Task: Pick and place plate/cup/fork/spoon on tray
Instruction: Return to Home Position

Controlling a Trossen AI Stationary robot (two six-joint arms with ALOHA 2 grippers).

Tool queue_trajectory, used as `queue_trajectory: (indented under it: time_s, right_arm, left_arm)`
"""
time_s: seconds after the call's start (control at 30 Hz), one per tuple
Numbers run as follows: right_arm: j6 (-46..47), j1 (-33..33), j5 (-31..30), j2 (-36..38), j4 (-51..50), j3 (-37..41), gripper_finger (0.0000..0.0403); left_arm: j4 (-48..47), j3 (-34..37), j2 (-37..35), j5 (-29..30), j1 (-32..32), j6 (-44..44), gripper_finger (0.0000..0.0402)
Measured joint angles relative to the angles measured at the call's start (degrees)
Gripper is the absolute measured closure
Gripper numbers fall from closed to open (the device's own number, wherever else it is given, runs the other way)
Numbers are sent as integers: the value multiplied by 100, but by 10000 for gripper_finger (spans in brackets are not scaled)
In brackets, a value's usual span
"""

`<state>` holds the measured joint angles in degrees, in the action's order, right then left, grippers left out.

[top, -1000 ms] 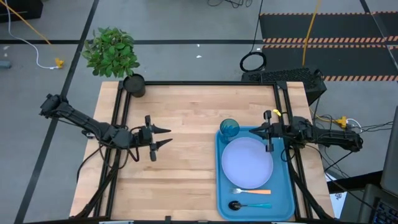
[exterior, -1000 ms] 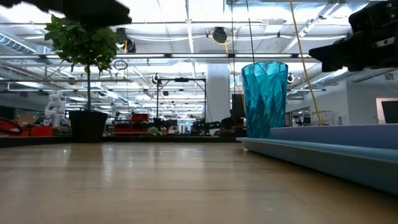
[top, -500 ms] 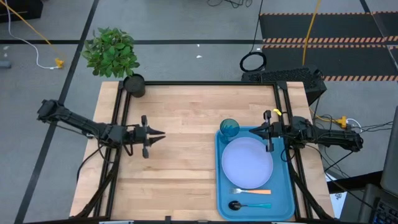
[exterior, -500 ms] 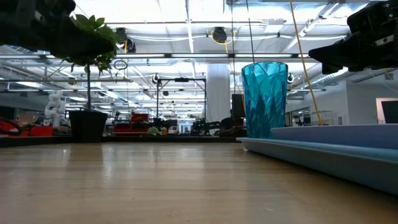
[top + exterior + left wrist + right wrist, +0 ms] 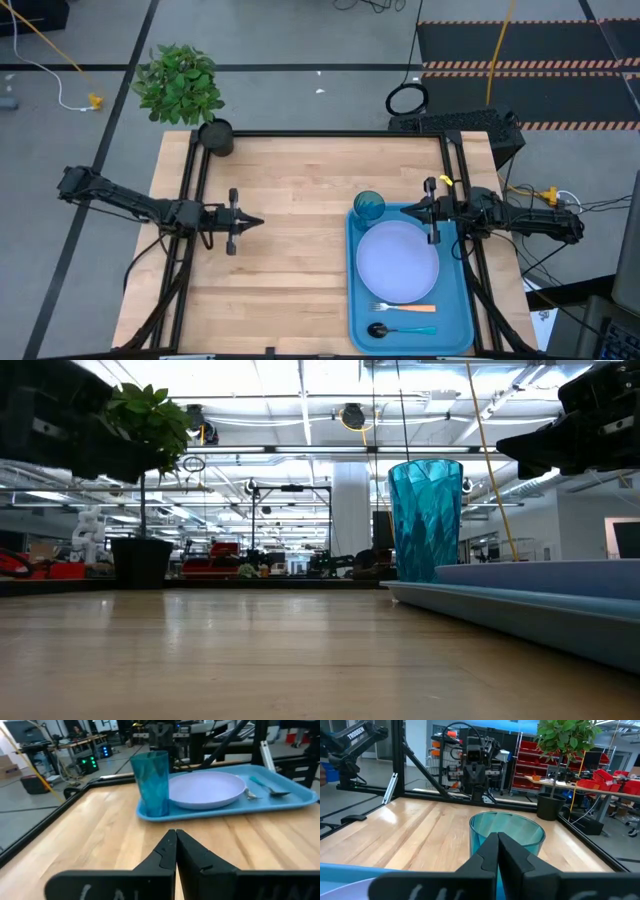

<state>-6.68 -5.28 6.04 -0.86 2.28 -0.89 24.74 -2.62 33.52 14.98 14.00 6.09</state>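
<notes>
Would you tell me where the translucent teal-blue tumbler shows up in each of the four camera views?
High view: the translucent teal-blue tumbler stands at the picture's upper left corner of the bright blue rectangular tray.
Low view: the tumbler stands upright, right of centre, at the tray's end.
Left wrist view: the tumbler stands on the tray's nearest corner.
Right wrist view: the tumbler is straight ahead, close, open rim showing.
Shared landmark: the tray's corner under it.

Bright even light from ceiling lights (image 5: 280, 380); faint shadows.

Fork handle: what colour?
Orange-tan; the fork has silver tines. It shows best in the high view.
</notes>
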Motion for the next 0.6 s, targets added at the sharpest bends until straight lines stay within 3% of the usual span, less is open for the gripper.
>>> queue_trajectory:
  time_s: [0.37, 0.6]
  right_arm:
    - [0, 0, 0, 0, 2, 0, 403]
    - [1, 0, 0, 0, 2, 0, 403]
  left_arm:
    - [269, 209, -122, -371, -326, 34, 397]
    - [-14, 207, -705, -400, -328, 57, 395]
